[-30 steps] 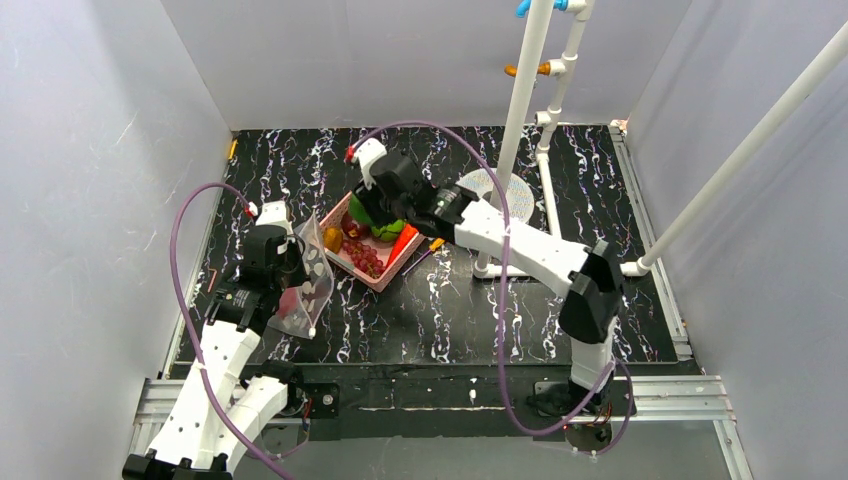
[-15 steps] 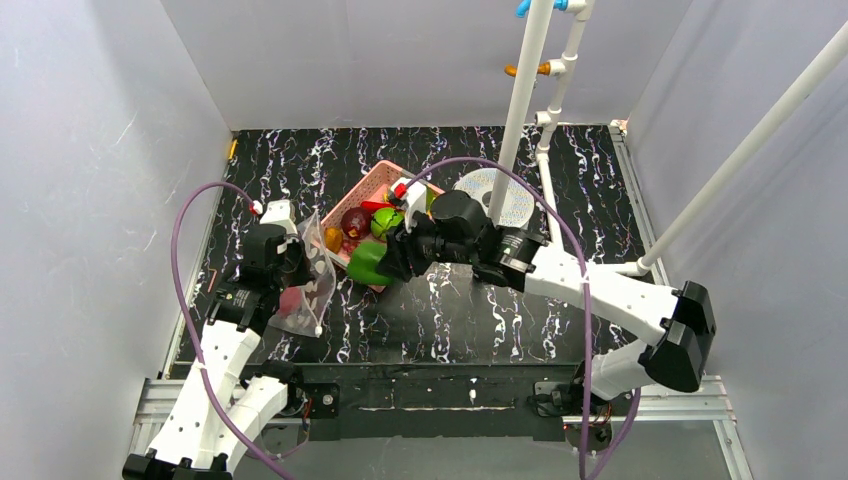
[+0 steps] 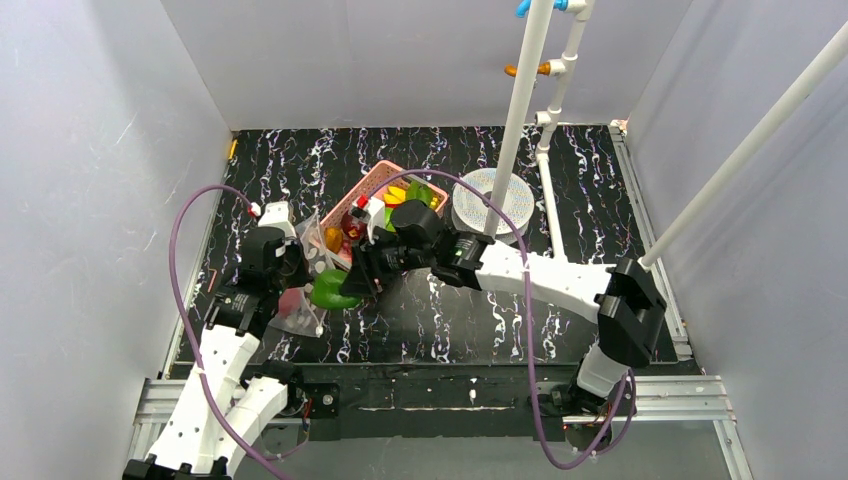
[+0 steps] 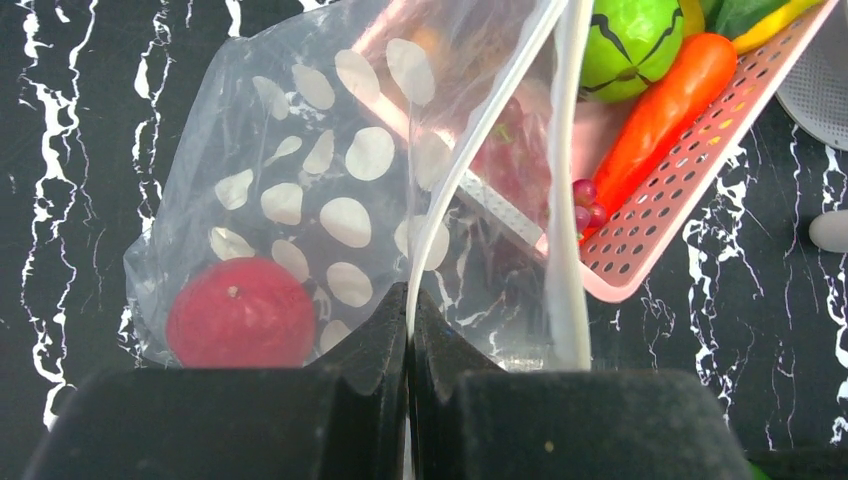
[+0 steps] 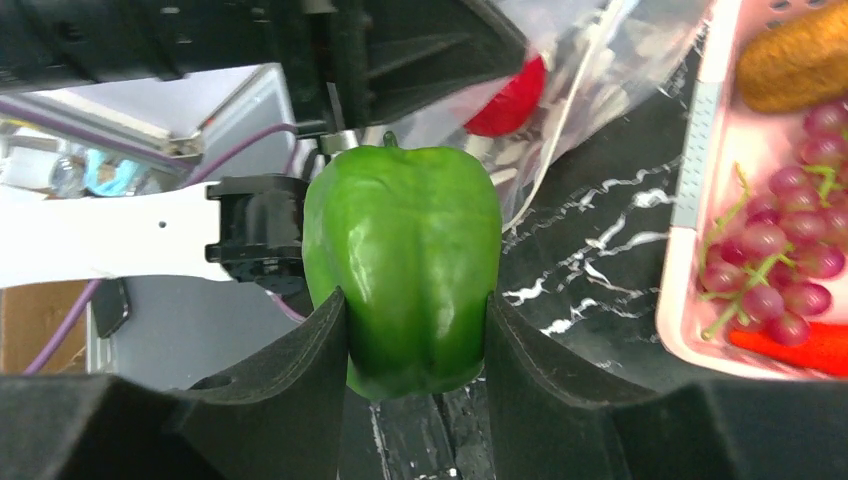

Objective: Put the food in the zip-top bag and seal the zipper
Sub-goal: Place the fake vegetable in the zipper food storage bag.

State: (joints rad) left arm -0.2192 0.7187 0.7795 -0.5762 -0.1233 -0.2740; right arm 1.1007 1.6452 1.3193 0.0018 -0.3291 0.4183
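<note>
My left gripper (image 4: 408,305) is shut on the zipper edge (image 4: 470,150) of the clear dotted bag (image 4: 300,200), holding its mouth up; it also shows in the top view (image 3: 300,275). A red apple (image 4: 240,312) lies inside the bag. My right gripper (image 5: 415,320) is shut on a glossy green pepper (image 5: 405,260) and holds it just right of the bag's mouth (image 3: 332,288). The pink basket (image 4: 660,200) holds a carrot (image 4: 660,105), a green striped fruit (image 4: 630,40), purple grapes (image 5: 775,260) and a brown-orange fruit (image 5: 795,55).
A white perforated disc (image 3: 490,200) lies right of the basket (image 3: 385,180). White pipe posts (image 3: 525,100) rise at the back right. Grey walls close in the black marbled table (image 3: 450,320) on three sides.
My right gripper lifted the green pepper out of the basket and carried it left and toward me, up to the bag's mouth. The left gripper kept hold of the bag.
</note>
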